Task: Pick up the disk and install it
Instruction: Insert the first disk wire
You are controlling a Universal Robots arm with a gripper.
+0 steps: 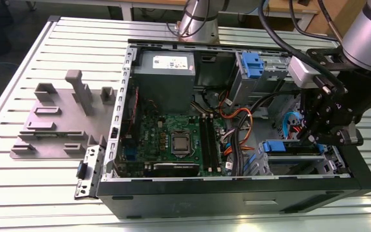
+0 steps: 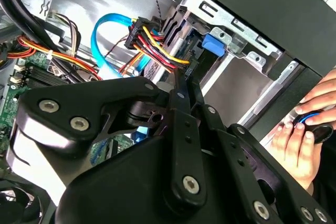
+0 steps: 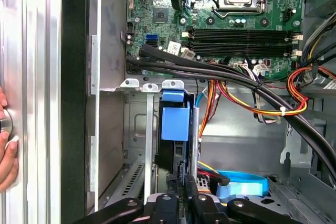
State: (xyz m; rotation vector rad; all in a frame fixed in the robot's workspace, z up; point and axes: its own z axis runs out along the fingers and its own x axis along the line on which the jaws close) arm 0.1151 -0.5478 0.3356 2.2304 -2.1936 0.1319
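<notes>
Blue-framed disk (image 3: pixel 174 124) sat just beyond the closed fingers (image 3: pixel 181 195), where nearby cables (image 3: pixel 252 103) might snag it.

Gripper (image 3: pixel 181 203) at blue-framed disk (image 3: pixel 175 123), motherboard (image 3: pixel 220 19) beyond

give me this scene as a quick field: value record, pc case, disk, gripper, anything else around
case: open computer case on a slatted table, motherboard exposed
disk: in its blue carrier, standing on edge in the drive cage at the case's corner
gripper: gripper right at the disk's end inside the case, cables close by
power supply: grey box at the far end of the case
fixture: grey holder on the table, at the exterior view's left
person: hand outside the case wall
</notes>
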